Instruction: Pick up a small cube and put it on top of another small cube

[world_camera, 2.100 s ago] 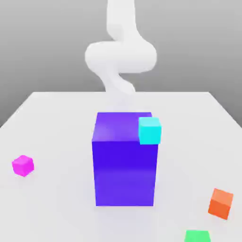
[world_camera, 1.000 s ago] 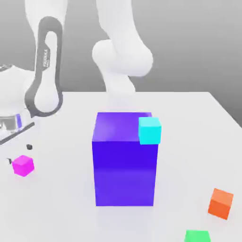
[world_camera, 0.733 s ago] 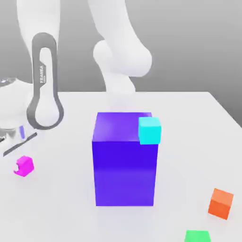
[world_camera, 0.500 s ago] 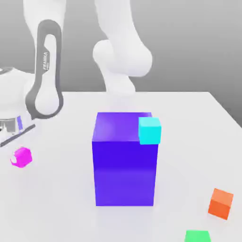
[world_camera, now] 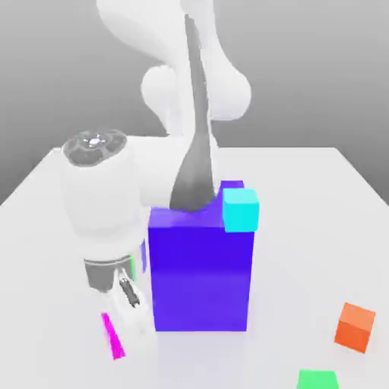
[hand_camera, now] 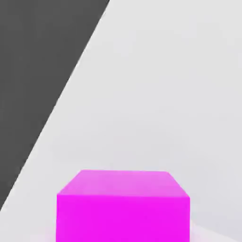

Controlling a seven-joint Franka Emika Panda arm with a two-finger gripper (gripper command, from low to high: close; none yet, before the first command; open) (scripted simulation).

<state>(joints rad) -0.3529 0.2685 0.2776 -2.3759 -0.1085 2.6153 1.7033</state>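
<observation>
- Swung across from the left edge of the exterior view, the arm's hand now sits at lower left of centre, against the left face of the big blue-violet block (world_camera: pixel 199 273).
- Gone from its old spot on the table (world_camera: pixel 319 197) at far left, the small magenta cube (world_camera: pixel 112 335) now shows as a thin magenta sliver below the hand, at lower left of the frame; in the hand view it (hand_camera: pixel 123 205) sits square at the bottom centre.
- Judging by that close, centred view and the narrow jaws, the gripper (world_camera: pixel 125 323) is clamped on the magenta cube and carrying it.
- That would mean the pick is done and the carry is under way.
- Candidate resting places: the cyan cube (world_camera: pixel 241 210) at the block's upper right corner, the orange cube (world_camera: pixel 355 326) at lower right, and a green cube (world_camera: pixel 317 379) at the bottom edge.
- Which one is the target I cannot tell.
</observation>
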